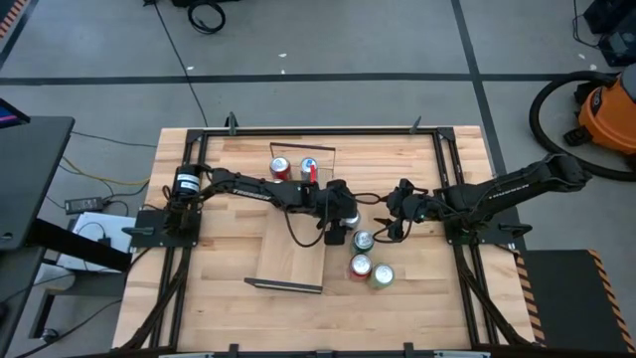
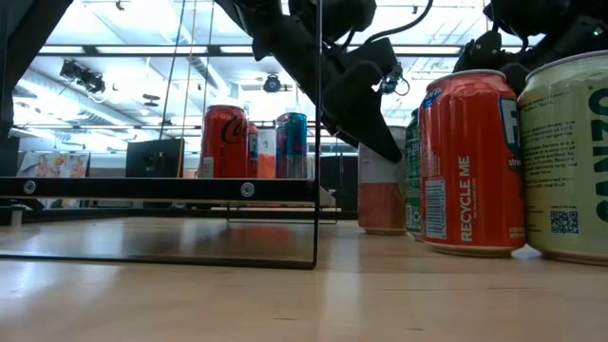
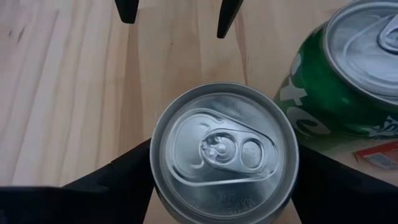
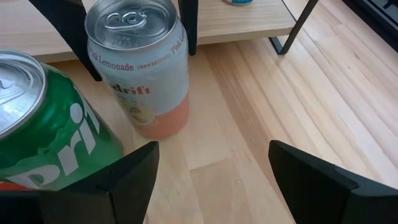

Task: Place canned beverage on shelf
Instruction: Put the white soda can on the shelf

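The peach can [image 3: 224, 152] stands upright, top up, just off the shelf's [image 1: 288, 261] edge, between the left gripper's [image 3: 224, 168] spread fingers. Green can [image 1: 363, 241] crowds its four o'clock. Right gripper [image 4: 211, 168] open nearby.

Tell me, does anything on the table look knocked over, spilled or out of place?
Nothing stands out. The cans on the shelf and the cans beside it all stand upright, with no spill visible on the table.
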You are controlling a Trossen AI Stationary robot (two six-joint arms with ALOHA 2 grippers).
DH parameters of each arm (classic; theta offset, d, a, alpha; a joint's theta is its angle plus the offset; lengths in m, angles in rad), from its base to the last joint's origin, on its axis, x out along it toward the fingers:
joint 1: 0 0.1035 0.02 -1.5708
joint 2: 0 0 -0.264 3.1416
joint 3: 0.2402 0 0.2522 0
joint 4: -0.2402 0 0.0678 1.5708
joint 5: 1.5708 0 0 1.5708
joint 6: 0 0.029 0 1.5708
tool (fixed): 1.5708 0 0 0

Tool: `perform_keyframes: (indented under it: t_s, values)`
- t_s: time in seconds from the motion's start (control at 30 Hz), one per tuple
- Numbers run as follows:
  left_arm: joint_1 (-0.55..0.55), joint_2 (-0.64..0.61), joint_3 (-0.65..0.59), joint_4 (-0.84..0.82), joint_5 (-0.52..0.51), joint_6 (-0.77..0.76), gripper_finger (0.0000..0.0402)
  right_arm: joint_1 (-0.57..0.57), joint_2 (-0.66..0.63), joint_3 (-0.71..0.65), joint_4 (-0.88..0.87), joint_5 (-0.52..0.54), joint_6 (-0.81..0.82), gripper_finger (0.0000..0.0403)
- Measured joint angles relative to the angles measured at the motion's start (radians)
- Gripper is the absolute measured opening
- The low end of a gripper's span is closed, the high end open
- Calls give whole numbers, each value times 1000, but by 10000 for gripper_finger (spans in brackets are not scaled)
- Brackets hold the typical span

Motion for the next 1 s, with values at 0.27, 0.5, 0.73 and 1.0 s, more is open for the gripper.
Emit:
perform_keyframes:
  t_s: [0.27,0.5,0.73,1.0]
  values:
    - [9,-82,-1,-39,-3,15,301,0,0,0,-8,0,0,313]
    - [26,-217,-1,-152,-12,-15,299,1,0,-1,-17,-3,3,313]
    - [45,-308,-5,-339,-23,-70,300,13,0,-1,-19,-3,8,313]
    - [46,-318,-5,-434,-77,-75,301,42,0,-1,-12,-1,23,313]
